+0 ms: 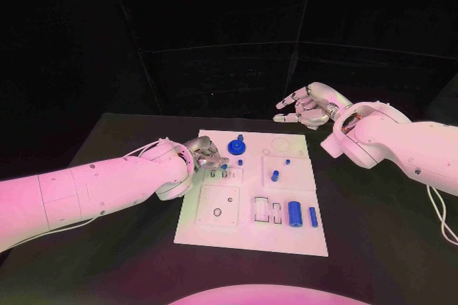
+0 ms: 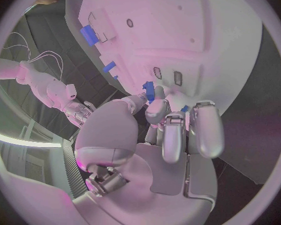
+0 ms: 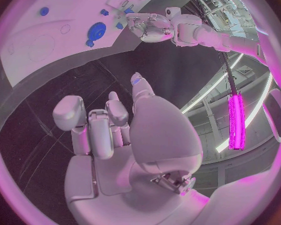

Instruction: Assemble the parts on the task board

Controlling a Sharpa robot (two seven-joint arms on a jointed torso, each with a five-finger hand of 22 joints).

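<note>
The task board [image 1: 250, 192] lay mid-table in the head view, the left robot hand [image 1: 202, 153] over its far-left part.

In the left wrist view, its fingertips [image 2: 140, 101] pinched a small blue part [image 2: 149, 91] just above the board's slots [image 2: 167, 75]; insertion probably needed careful alignment.

In the right wrist view, the right robot hand [image 3: 109, 135] hung loosely spread, empty, off the board.

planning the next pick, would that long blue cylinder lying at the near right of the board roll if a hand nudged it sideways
Probably yes. The long blue plastic-looking cylinder lies on its side on the flat white task board, so a sideways nudge would likely roll it. It looks stiff and light for its size. Its smooth round surface may slip between fingers, so pinching across its middle seems safer.
</note>
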